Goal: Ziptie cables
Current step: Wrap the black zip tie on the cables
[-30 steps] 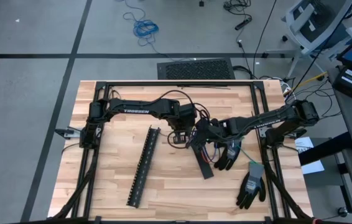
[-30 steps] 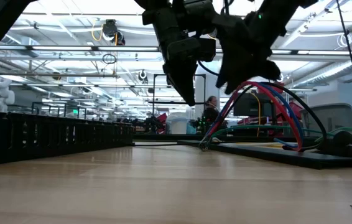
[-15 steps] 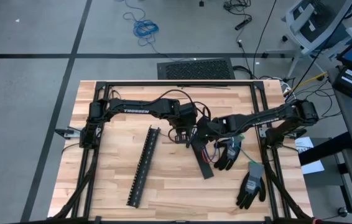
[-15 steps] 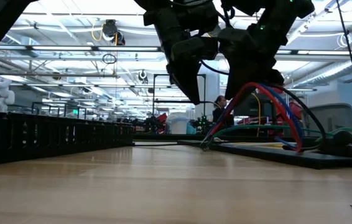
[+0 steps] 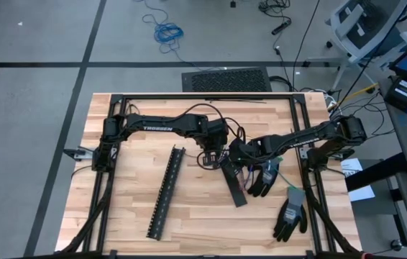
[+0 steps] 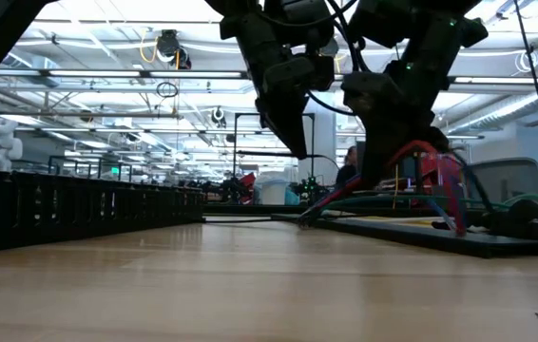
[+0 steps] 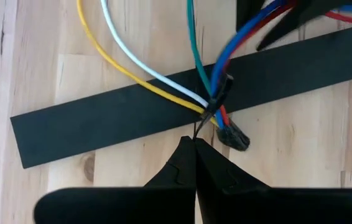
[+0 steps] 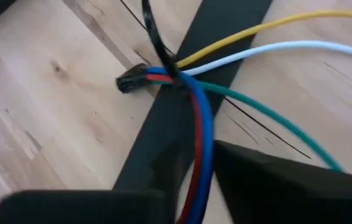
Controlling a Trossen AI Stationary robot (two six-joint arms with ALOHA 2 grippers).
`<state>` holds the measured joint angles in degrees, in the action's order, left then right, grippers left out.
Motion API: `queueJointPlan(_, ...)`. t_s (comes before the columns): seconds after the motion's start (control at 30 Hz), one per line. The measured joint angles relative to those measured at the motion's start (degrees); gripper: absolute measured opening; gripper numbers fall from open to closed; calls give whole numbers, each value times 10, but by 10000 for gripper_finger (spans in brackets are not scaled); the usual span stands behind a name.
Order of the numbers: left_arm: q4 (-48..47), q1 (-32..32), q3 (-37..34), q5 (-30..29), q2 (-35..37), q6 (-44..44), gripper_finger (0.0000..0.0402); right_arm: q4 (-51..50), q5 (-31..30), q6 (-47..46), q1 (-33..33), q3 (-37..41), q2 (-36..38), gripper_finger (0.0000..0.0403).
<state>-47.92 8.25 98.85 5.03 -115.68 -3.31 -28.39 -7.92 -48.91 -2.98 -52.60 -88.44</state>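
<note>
- Pinching the zip tie tail (image 8: 153, 31), the left pincer (image 7: 194, 144) is clenched tight; the thin dark strap runs straight out from its tip to the tied spot just ahead of it.
- That tied spot is where the cables (image 8: 201, 118) are gathered, on top of the flat black strip (image 7: 101, 121) that lies on the surface (image 5: 131, 216). It sits close in front of the left pincer, apart from its tip by only the short run of tail.
- From the tie, the wires fan out away from the left pincer: yellow and white to one side, green straight ahead, and blue and red off toward the right arm. A short stub ends in a dark connector (image 7: 233, 138) beside the left pincer's tip.
- The right pincer (image 8: 194, 180) straddles the blue and red wires a little way along from the tie, so their long axis runs through it and on to the tie ahead. I cannot tell whether it is clenched on them or only closing.
- In my judgement, the coming move turns on the line from left pincer to tie. The tail lies along that line, so a pull straight back along it should cinch the loop.
- The left pincer is the nearer to the tie, while the right pincer, on the far side of the tie, is placed to hold the bundle against that pull.
</note>
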Motion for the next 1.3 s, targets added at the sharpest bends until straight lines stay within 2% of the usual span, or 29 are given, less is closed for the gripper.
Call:
queueJointPlan(0.07, 5, 0, 0, 0, 0, 0, 0, -2, 0, 8, 0, 0, 0, 23)
queueJointPlan(0.23, 16, 0, 0, 0, 0, 0, 0, -1, 1, 11, 0, 0, 0, 6)
queueJointPlan(0.43, 22, 1, 0, 0, 2, -5, 14, -1, 15, 14, -1, 0, 0, 3)
queueJointPlan(0.67, 26, 9, 0, 2, 32, -6, 72, 14, 43, 21, -1, 0, 0, 2)
queueJointPlan(0.87, 22, 27, 0, -22, 54, -7, 109, 28, 72, 30, -1, 0, 0, 1)
queueJointPlan(1.03, -8, 43, 0, -23, 71, -13, 114, 43, 98, 31, -1, 0, 0, 1)
queueJointPlan(1.2, -90, 53, 0, -18, 105, -37, 114, 42, 110, 39, -1, 0, 0, 0)
queueJointPlan(1.3, -78, 53, -24, 4, 135, -37, 114, 48, 111, 42, 0, 0, 0, 0)
